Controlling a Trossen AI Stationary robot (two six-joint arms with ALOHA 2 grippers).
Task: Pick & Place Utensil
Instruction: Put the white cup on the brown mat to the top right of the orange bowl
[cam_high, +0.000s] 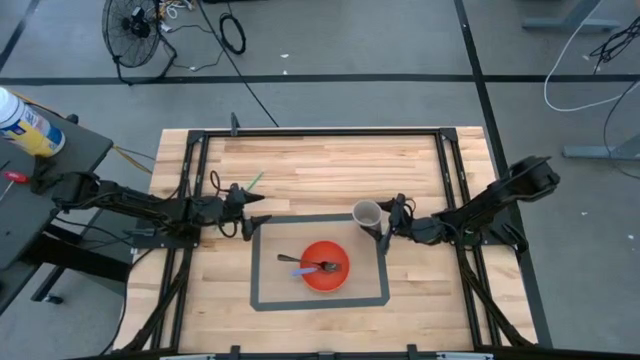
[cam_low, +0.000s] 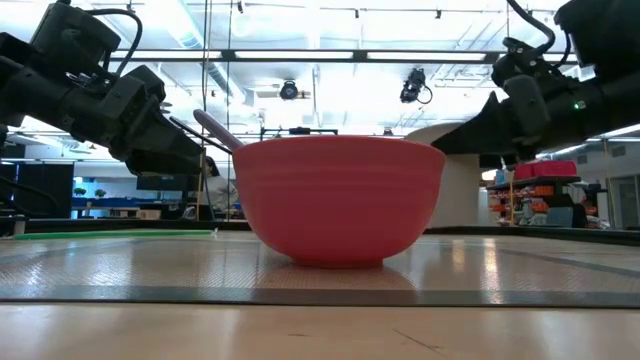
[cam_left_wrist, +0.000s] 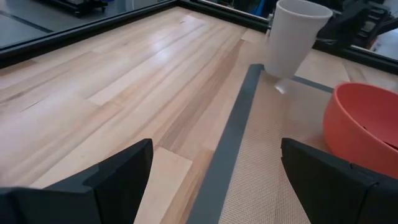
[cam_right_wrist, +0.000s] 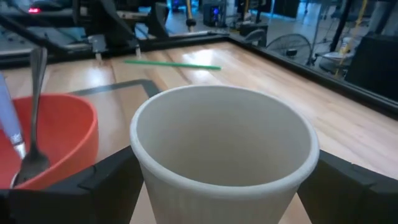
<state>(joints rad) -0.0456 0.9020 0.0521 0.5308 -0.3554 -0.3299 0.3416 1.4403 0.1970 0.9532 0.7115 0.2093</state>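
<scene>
- Wooden bench fills the middle of the high view, with a grey taped rectangle lower centre marking the work area.
- Left of centre, the left hand sits at the rectangle's left edge, fingers spread and holding nothing; it looks parked, aimed toward the bowl.
- A green straw lies on bare wood just above that hand, outside the tape.
- Centre, low in the rectangle, the red bowl holds a fork and a spoon, their handles pointing left over the rim. These are the utensils to move, and both are untouched inside the bowl.
- Right of the bowl, at the rectangle's upper right corner, the right hand grips a white paper cup, one finger on each side of it. The right wrist view shows the cup empty, so it is probably held ready to receive a utensil.
</scene>
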